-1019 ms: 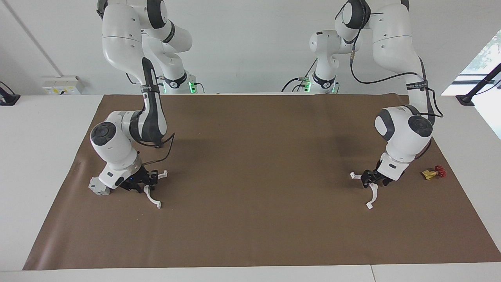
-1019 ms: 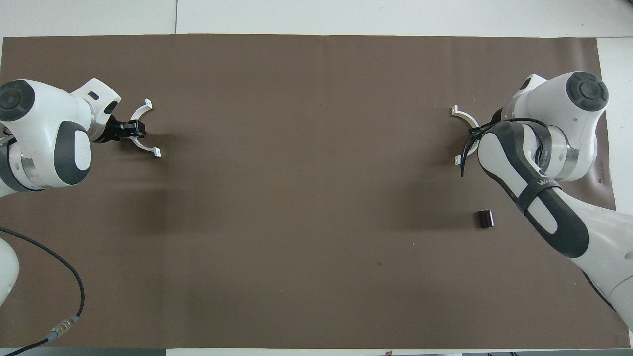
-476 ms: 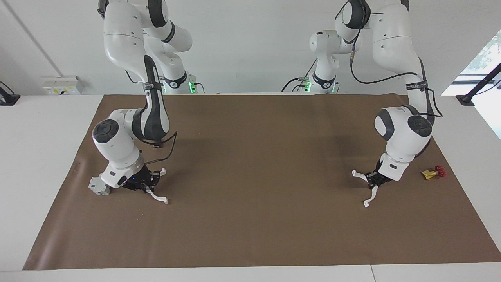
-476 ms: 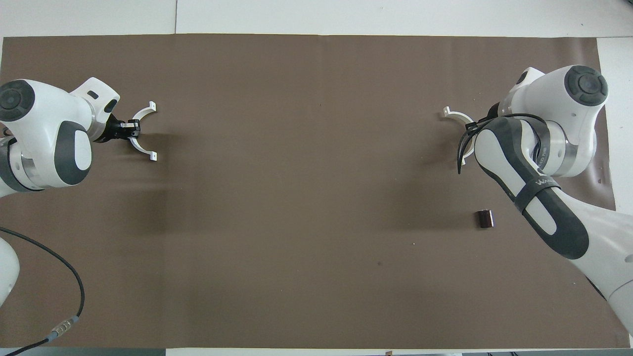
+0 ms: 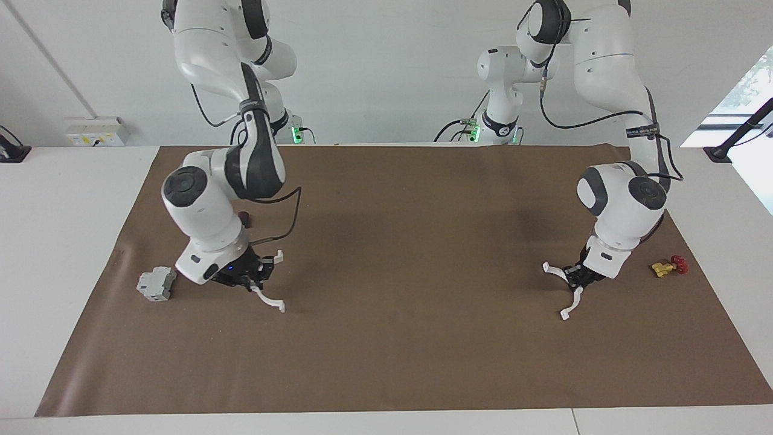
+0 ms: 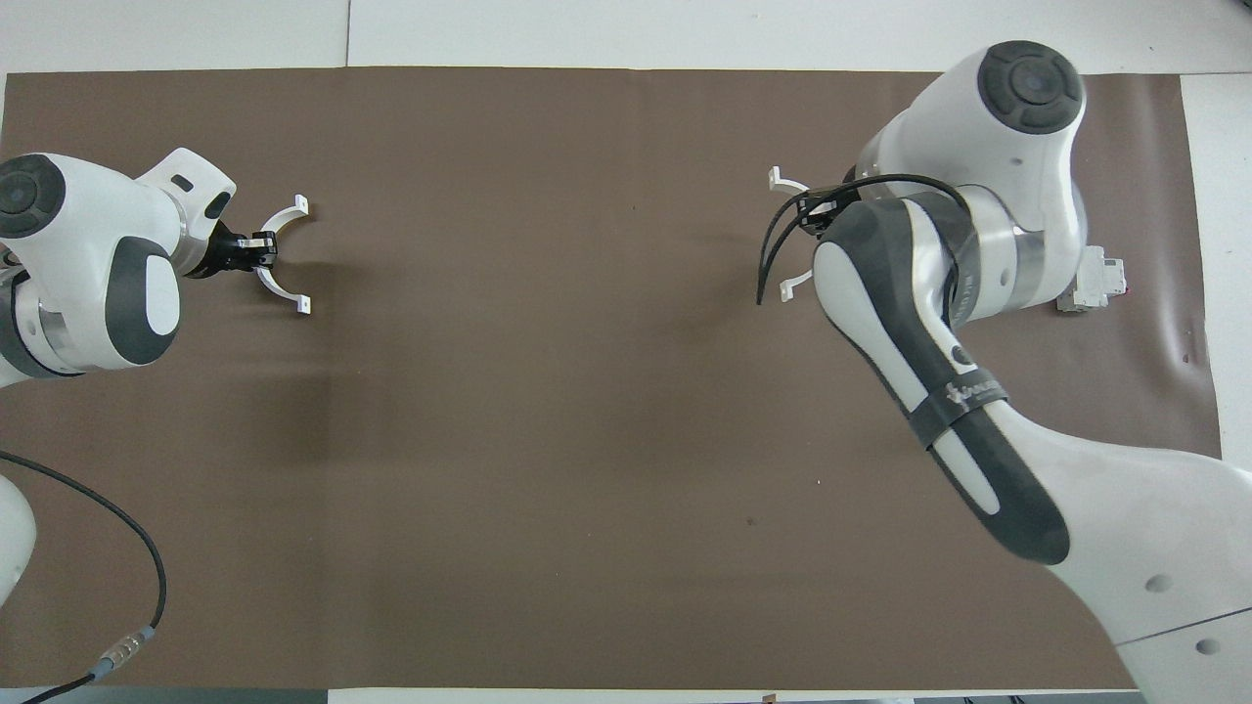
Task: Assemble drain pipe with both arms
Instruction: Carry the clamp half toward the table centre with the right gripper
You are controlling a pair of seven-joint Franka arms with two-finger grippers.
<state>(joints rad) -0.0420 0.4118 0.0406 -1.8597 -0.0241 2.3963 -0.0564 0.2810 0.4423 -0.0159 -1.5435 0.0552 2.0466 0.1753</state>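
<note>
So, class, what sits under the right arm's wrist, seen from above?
Only the ends of the right gripper's white curved fingers show; the rest of the gripper is largely covered.

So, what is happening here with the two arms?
Each arm has a gripper with white curved fingers. The left gripper is shut near the brass valve. The right gripper is shut near the grey box. The grippers are wide apart.
</note>
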